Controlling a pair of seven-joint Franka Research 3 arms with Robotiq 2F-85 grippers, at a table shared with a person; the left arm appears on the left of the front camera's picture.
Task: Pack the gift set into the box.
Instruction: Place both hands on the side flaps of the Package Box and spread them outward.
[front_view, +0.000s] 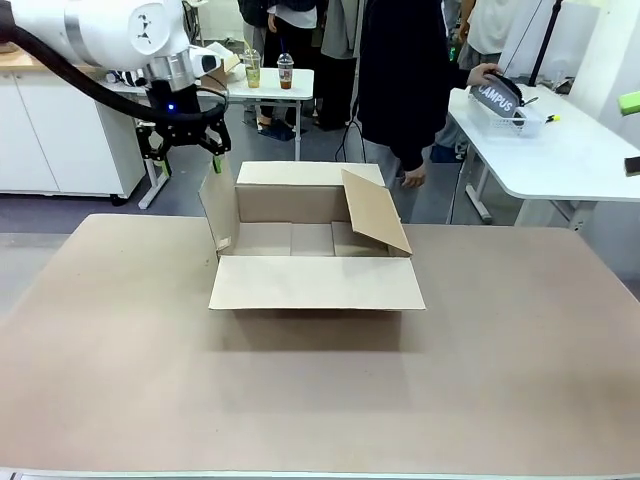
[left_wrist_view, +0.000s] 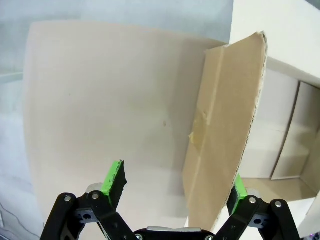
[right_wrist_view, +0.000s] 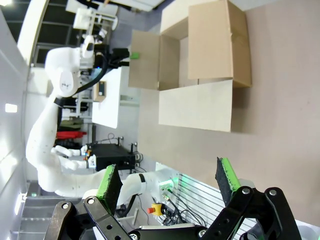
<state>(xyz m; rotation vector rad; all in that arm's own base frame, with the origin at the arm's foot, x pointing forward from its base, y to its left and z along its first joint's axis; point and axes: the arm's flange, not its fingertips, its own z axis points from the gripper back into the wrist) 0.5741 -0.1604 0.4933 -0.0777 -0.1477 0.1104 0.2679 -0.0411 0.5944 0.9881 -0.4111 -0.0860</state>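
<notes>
I have the left gripper (front_view: 184, 140) hanging spread wide over the box (front_view: 310, 240), which sits just below it and off toward the middle of the surface (front_view: 130, 380). The gripper holds nothing. In the left wrist view the upright left flap (left_wrist_view: 225, 135) rises into the gap between the fingers, close against one green pad (left_wrist_view: 238, 187) and well apart from the other. I cannot tell whether that near pad touches the cardboard. My guess is that the gripper straddles the flap so it can pinch the flap and fold it outward, clearing the mouth.

The near flap (front_view: 315, 283) already sticks outward above the surface, out of the way. The right flap (front_view: 376, 212), on the far side of the box from the left gripper, leans inward over the opening and would block anything lowered in.

The right gripper (right_wrist_view: 170, 175) is also fully spread and empty. It is parked well away from the box, which I see far ahead of its fingers.
</notes>
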